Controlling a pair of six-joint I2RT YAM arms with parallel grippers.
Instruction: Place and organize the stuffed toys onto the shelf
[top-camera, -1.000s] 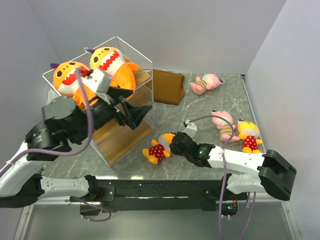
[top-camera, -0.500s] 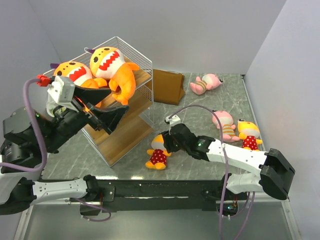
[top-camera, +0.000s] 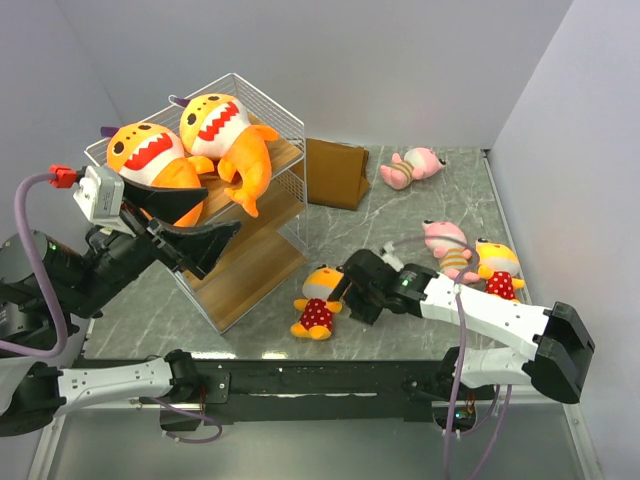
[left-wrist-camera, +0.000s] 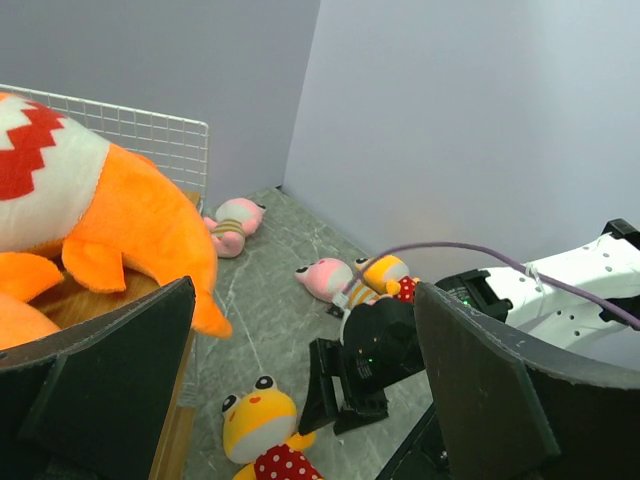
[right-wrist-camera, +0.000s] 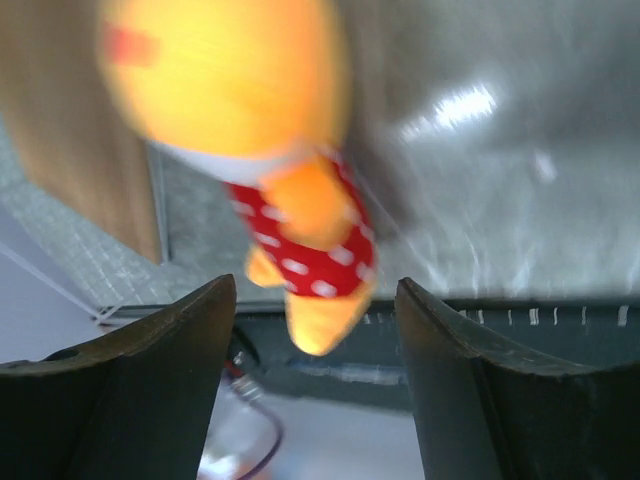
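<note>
The shelf (top-camera: 250, 275) stands at the left, and two orange sharks (top-camera: 150, 155) (top-camera: 228, 130) lie on its top tier. My left gripper (top-camera: 195, 240) hangs open in front of the shelf, holding nothing; its wrist view shows one shark (left-wrist-camera: 95, 215) close by. A small orange-headed toy in red dots (top-camera: 318, 300) lies by the shelf's foot. My right gripper (top-camera: 352, 290) is open just right of that toy (right-wrist-camera: 265, 140), which sits ahead of the jaws untouched. Two pink toys (top-camera: 412, 165) (top-camera: 445, 245) and another orange-headed toy (top-camera: 497, 268) lie to the right.
A brown folded bag (top-camera: 335, 172) leans behind the shelf. Grey walls close in the table at the back and right. The right arm (top-camera: 490, 315) stretches across the near right of the marble top.
My right gripper has opened and let go of the small orange-headed toy, then lifted slightly. My left arm has pulled back from the sharks, to the left.
</note>
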